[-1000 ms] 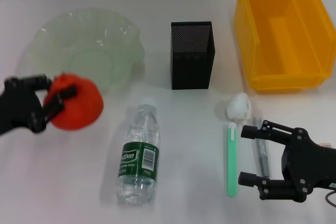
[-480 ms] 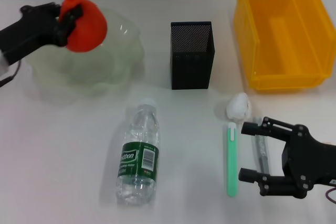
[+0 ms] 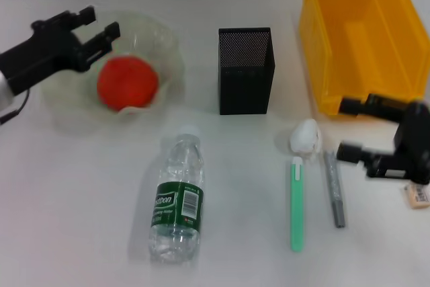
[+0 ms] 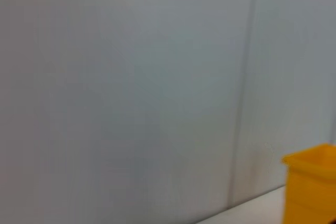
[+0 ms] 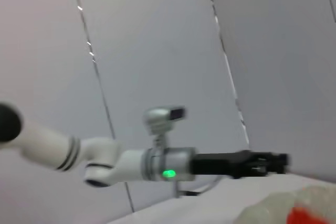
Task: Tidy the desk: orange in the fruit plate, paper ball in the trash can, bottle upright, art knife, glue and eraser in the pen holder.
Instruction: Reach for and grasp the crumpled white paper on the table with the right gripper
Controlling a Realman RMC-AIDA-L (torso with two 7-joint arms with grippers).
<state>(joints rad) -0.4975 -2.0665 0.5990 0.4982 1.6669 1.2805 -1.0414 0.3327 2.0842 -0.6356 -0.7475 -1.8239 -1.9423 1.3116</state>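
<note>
The red-orange rounded orange (image 3: pixel 127 83) lies inside the pale-green translucent fruit plate (image 3: pixel 164 35) with a wavy rim, at the far left of the white surface (image 3: pixel 80 199). The left tool (image 3: pixel 99 23) hangs over the plate's far-left rim, fingers apart, holding nothing. The right tool (image 3: pixel 351 128) hangs high near the front of the bright yellow rectangular plastic trash can (image 3: pixel 363 38), fingers apart and empty, just beside the small white paper ball (image 3: pixel 304 136). The clear plastic bottle (image 3: pixel 177 196) with a dark green label lies on its side. The black mesh square pen holder (image 3: pixel 245 70) stands upright. A small beige eraser (image 3: pixel 417 195) lies at the right edge.
</note>
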